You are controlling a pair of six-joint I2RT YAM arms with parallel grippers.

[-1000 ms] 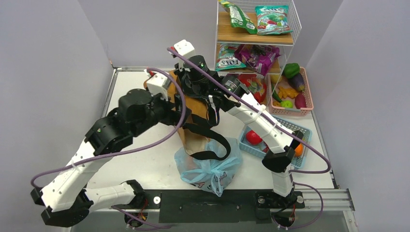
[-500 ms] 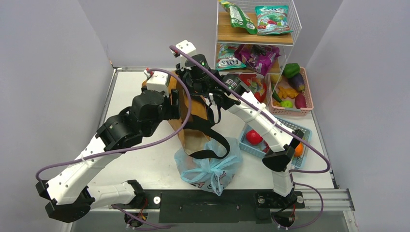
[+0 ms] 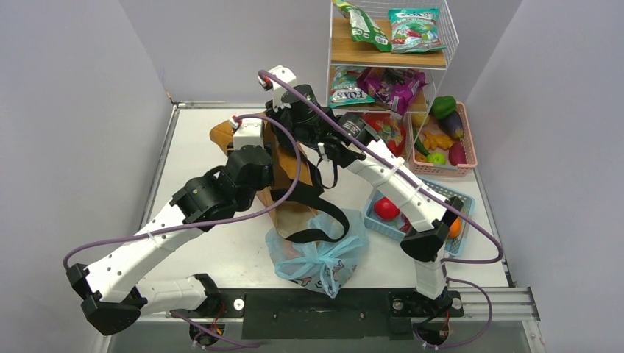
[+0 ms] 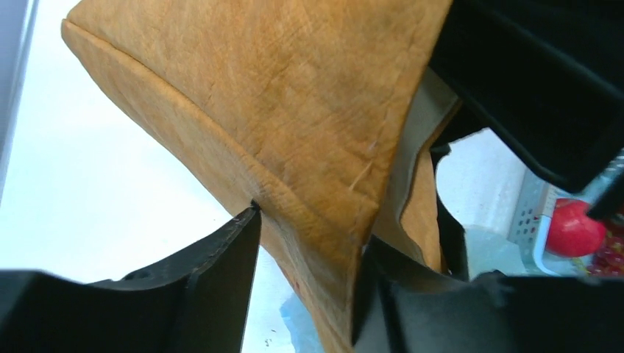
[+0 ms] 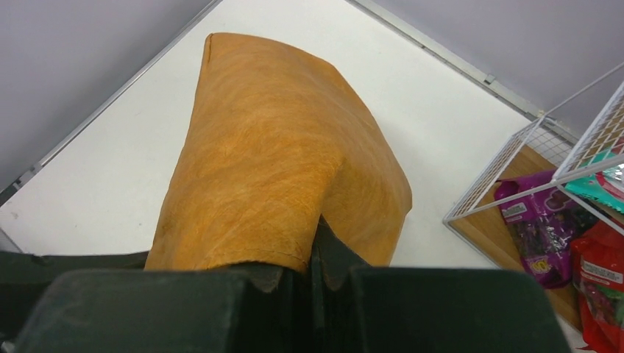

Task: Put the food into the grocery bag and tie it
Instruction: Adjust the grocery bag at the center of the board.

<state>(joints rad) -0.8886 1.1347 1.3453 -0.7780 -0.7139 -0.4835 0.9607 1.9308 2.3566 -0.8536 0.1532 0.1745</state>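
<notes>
The light blue grocery bag [image 3: 324,259] lies crumpled near the table's front edge, its handles bunched on top; a sliver of it shows in the left wrist view [image 4: 300,327]. A stiff tan tote [image 3: 283,184] hangs tilted above it, its lower end and black straps resting on the bag. My right gripper [image 3: 285,121] [image 5: 316,257] is shut on the tote's top rim. My left gripper [image 3: 266,158] [image 4: 309,235] has a folded corner of the tote [image 4: 294,132] between its fingers, both touching it. Food, a red fruit [image 3: 385,209] [image 4: 572,228], sits in a blue basket [image 3: 441,193].
A pink basket [image 3: 471,158] of vegetables stands at the back right. Behind it is a wire shelf [image 3: 390,59] of snack packets, its corner also in the right wrist view [image 5: 515,162]. Purple cables loop over both arms.
My left arm has moved lower at the tote and its jaws have narrowed around the tote's corner. The right gripper has kept its hold in place.
</notes>
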